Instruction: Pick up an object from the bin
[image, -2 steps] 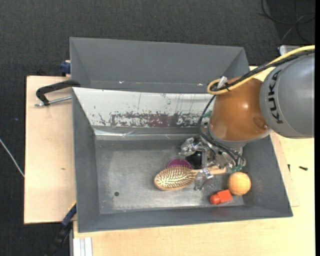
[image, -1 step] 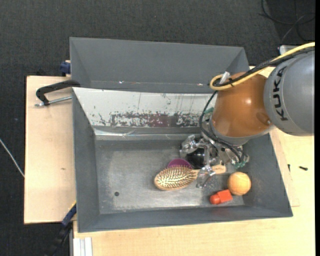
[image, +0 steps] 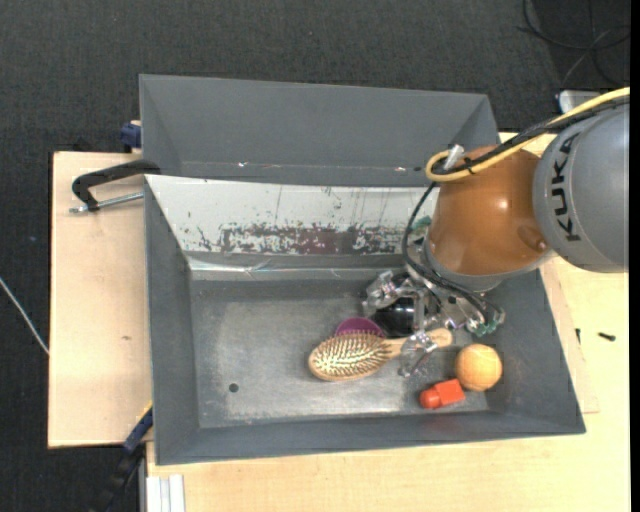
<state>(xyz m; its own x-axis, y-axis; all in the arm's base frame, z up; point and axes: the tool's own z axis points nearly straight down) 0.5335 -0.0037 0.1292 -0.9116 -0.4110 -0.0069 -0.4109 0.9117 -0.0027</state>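
- Camera view looks down on the bin (image: 170, 300); the arm (image: 590, 190) comes in from the right, and its orange cover (image: 480, 220) hangs above the bin's right half.
- Claw (image: 428, 318) sits low among the things at the right front of the floor. Its metal parts blend with what lies below, so I cannot tell whether it is released or clenched, or whether anything is in it.
- Nearest to it are a black thing (image: 397, 316) just to its left and a purple thing (image: 357, 327) beside that. A tan brush (image: 348, 357) lies there too, its handle ending under or just beside the claw.
- An orange ball (image: 480, 367) and a small red block (image: 441, 395) lie just in front of the claw, close together, near the front right corner.
- Step in hand, as I judge it, is reaching down to or closing on something in this cluster, most likely the brush handle or the black thing. Nothing is visibly lifted.
- Next move calls for a firm closure on one thing alone, then a straight lift clear of its neighbours. The long brush may swing or drag the purple thing if it is gripped at the handle's end.
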